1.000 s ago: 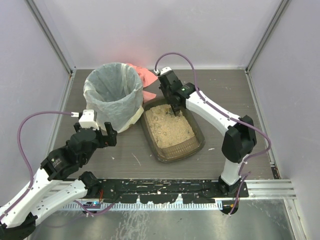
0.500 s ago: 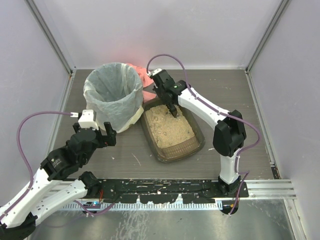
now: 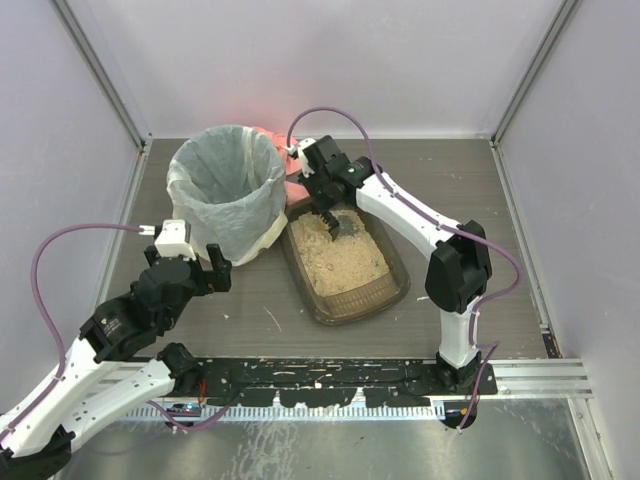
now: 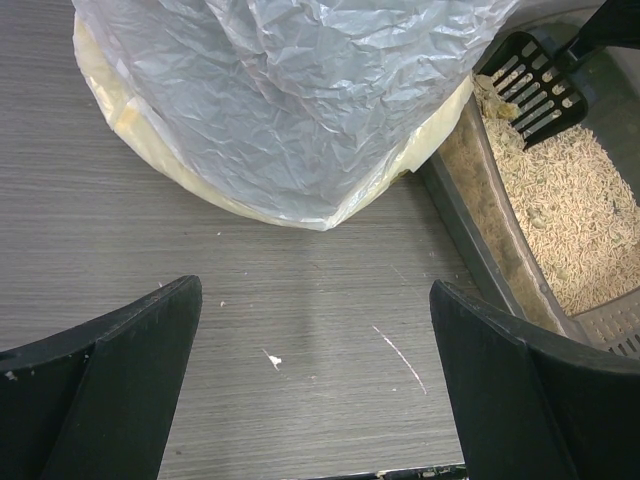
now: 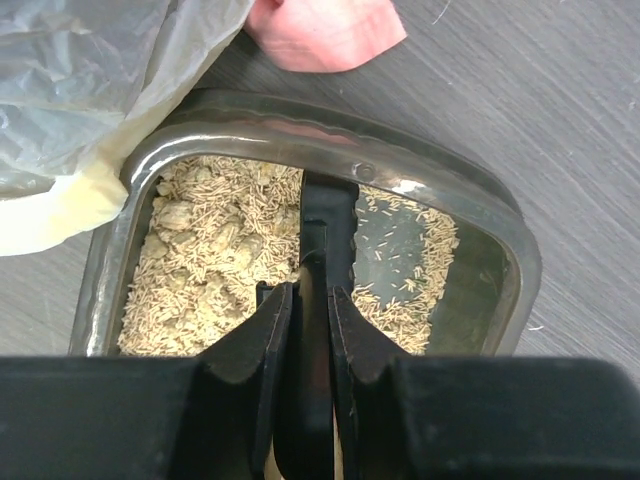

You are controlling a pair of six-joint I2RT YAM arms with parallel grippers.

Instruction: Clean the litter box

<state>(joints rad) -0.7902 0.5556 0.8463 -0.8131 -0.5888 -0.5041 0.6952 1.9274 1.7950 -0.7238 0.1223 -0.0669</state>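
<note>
The dark smoky-brown litter box (image 3: 352,308) with tan litter lies at the table's middle, right of the bin. It also shows in the left wrist view (image 4: 478,228) and the right wrist view (image 5: 300,112). My right gripper (image 3: 325,200) (image 5: 310,292) is shut on the handle of the black slotted scoop (image 3: 334,223) (image 5: 327,215). The scoop head (image 4: 535,85) sits in the litter at the tray's far end, with a few clumps by it. A bare patch of tray floor shows right of the scoop. My left gripper (image 3: 205,262) (image 4: 312,292) is open and empty above the table, in front of the bin.
A round bin (image 3: 225,190) lined with a white bag (image 4: 300,90) stands left of the tray, touching its far left corner (image 5: 90,60). A pink thing (image 3: 290,155) (image 5: 325,30) lies behind the tray. White scratches mark the table.
My right gripper has moved left along the tray's far end toward the bin, taking the scoop with it. The left arm has not moved.
</note>
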